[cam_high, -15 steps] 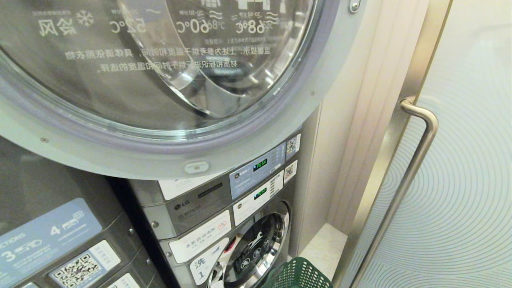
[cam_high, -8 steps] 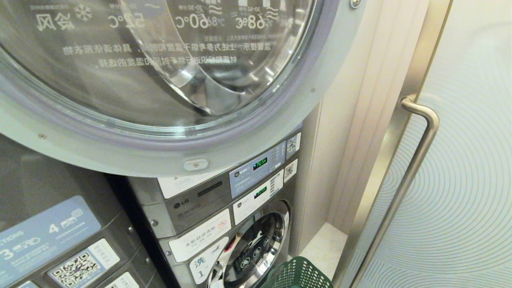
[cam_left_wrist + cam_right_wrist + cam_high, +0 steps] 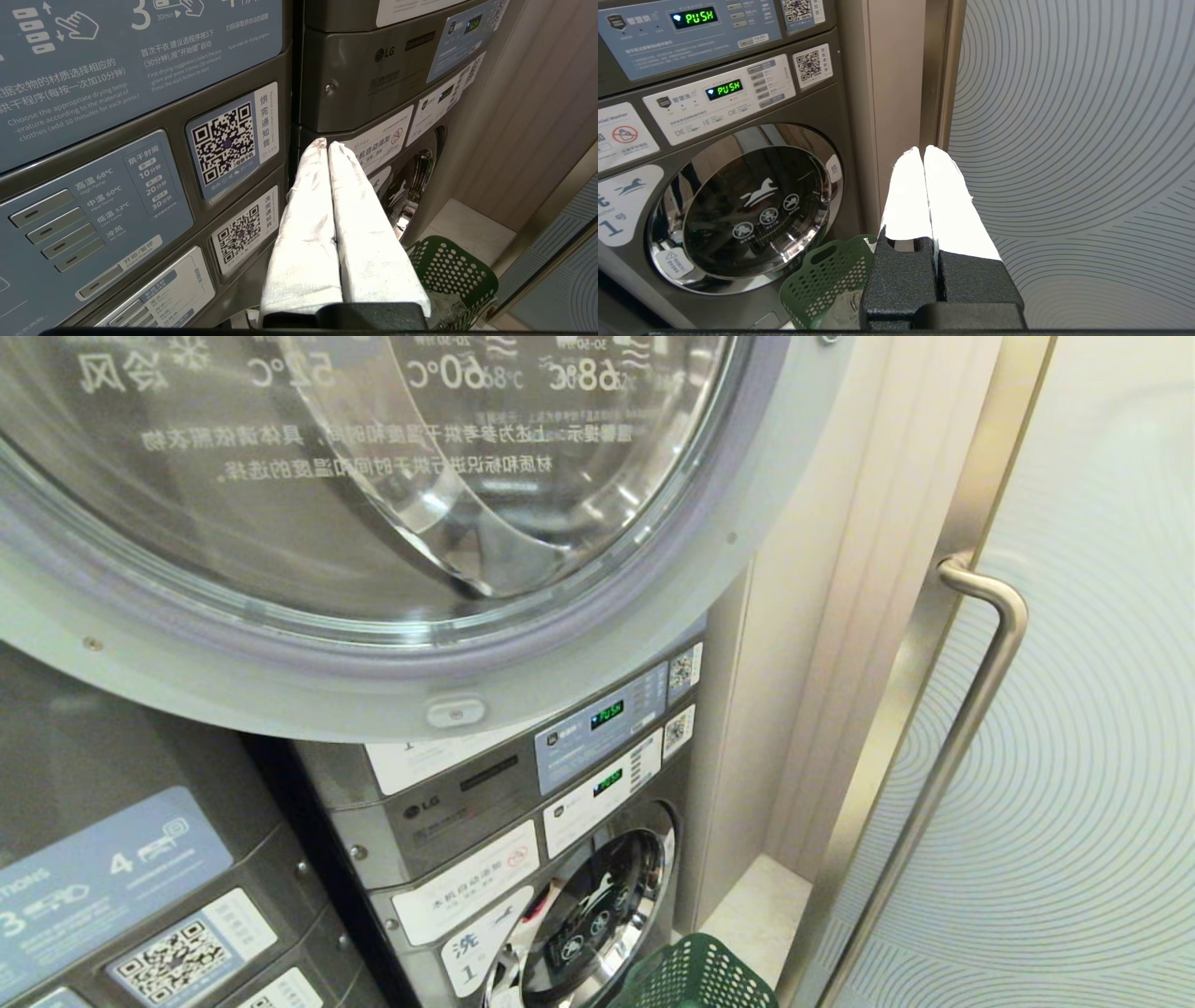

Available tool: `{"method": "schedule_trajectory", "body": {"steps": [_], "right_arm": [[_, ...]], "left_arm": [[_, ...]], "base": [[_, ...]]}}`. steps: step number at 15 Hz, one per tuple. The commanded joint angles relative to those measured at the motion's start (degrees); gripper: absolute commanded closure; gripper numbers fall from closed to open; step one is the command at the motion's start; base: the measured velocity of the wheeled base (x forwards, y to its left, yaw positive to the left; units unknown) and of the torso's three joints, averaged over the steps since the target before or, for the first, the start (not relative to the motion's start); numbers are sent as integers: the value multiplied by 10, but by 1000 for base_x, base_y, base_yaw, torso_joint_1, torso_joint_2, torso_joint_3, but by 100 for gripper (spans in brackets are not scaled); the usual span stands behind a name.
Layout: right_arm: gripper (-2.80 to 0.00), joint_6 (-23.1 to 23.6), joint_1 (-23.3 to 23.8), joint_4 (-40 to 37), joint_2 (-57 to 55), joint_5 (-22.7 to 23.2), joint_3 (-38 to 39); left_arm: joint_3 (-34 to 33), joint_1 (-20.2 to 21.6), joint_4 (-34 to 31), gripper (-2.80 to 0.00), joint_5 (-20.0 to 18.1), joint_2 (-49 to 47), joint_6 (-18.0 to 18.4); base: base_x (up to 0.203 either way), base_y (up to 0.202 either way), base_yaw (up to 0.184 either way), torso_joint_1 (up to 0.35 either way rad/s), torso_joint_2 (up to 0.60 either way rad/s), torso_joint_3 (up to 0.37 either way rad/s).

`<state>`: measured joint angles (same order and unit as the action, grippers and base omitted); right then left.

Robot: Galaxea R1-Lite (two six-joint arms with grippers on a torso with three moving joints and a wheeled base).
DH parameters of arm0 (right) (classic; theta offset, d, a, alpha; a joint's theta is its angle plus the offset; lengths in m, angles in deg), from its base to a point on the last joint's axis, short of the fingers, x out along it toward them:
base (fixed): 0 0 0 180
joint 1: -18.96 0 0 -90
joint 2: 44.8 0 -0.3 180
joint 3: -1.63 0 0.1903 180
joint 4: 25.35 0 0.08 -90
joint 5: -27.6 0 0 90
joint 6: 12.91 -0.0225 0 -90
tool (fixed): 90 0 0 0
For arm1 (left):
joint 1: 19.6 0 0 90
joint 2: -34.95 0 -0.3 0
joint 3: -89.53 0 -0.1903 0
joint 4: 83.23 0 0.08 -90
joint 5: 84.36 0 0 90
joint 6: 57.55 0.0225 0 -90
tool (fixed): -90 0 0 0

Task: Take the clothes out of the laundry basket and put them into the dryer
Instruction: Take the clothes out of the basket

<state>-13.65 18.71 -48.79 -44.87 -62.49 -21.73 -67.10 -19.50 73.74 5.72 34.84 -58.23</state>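
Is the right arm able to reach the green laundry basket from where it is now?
Probably yes. The right gripper, jaws shut and empty, hangs above the green laundry basket on the floor beside the lower machine. Nothing stands between them; it must lower and open first.

**Pale floor, green basket**

Pale, stone-look floor — visible only as a small patch at the lower centre-right of the head view, hemmed in between the grey machine front on the left, the beige wall panel behind and the patterned glass door on the right. Resting directly on it: a dark green perforated laundry basket, cut off by the bottom edge of the frame, just beside the lower machine's round door. Same basket at the lower right of the left wrist view — crumpled pale fabric inside, partly hidden. Bottom centre-left of the right wrist view: basket rim and handle slot.
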Motion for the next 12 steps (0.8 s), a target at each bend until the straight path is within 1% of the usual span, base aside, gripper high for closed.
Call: {"method": "schedule_trajectory", "body": {"steps": [1,12], "right_arm": [[0,0,0,0,0,0,0],[0,0,0,0,0,0,0]], "left_arm": [[-1,0,0,0,0,0,0],[-1,0,0,0,0,0,0]], "base": [[0,0,0,-66,136,64],[0,0,0,-54,112,60]]}}
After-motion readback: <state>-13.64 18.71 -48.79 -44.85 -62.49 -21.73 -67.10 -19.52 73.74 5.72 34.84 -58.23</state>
